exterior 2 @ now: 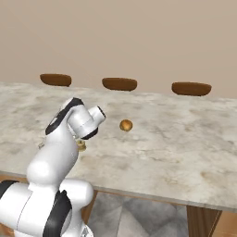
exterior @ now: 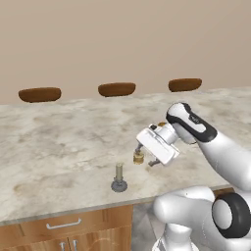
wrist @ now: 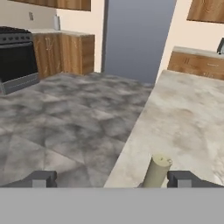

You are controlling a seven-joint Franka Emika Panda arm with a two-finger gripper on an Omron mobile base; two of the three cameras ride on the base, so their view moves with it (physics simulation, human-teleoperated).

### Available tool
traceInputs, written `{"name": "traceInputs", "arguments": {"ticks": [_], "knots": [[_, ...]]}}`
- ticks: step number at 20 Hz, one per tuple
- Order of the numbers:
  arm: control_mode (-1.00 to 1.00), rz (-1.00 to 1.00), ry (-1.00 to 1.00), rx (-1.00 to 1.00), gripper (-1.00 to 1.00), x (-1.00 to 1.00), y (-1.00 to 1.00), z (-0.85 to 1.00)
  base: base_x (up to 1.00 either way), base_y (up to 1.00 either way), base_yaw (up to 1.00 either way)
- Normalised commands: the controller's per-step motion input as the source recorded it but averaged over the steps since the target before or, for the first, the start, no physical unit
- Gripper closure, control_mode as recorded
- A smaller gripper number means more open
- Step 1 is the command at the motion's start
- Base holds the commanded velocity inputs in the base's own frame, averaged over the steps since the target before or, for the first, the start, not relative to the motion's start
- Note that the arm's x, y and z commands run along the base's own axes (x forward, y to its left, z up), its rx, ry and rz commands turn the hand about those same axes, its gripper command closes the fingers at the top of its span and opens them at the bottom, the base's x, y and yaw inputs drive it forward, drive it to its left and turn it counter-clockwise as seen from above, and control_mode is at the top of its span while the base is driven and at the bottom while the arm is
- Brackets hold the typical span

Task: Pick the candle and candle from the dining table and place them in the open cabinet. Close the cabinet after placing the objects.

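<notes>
The gripper (exterior: 146, 156) hangs low over the dining table (exterior: 59, 142), its fingers spread as wide as they go and closed on nothing. In the hand view the two dark fingertips (wrist: 41, 178) stand far apart at the bottom, and the top of the taper candle (wrist: 156, 170) rises between them, much nearer the right-hand tip than the other, though not touching it as far as the view lets one judge.

From the left base view the taper candle (exterior: 119, 177) stands upright on its round dark dish, just ahead of and below the gripper on the side toward the table's near edge. The stubby golden candle (exterior: 138, 157) sits right beside the gripper, almost against one finger (whether the two actually touch cannot be told from here). In the right base view that stubby candle (exterior 2: 82, 146) peeks out just under the arm's wrist, and the small orange ball (exterior 2: 126, 125) lies on the stone top beyond the hand, well clear of it.

Along the table's far side, well away from the gripper, stand three brown stool seats (exterior: 116, 89). The hand view looks past the taper to a grey tiled floor (wrist: 65, 118) and a dark oven (wrist: 15, 57) among wooden units
</notes>
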Motion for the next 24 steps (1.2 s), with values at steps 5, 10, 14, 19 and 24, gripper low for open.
{"name": "traceInputs", "arguments": {"ticks": [5,10,14,19,24], "knots": [[-1.0,0.01,0.04,0.05,-1.0,0.06,0.26,-0.29,0.0,0.0,0.0],[-1.0,0.0,0.08,0.05,-1.0,0.04,0.26,-0.31,0.0,0.0,0.0],[-1.0,0.0,0.12,0.03,-1.0,0.0,0.19,-0.26,0.0,0.0,0.0],[-1.0,0.0,0.13,0.01,-1.0,0.11,0.11,-0.15,0.0,0.0,0.0],[-1.0,0.0,0.12,0.0,-1.0,0.15,0.07,-0.15,0.0,0.0,0.0]]}}
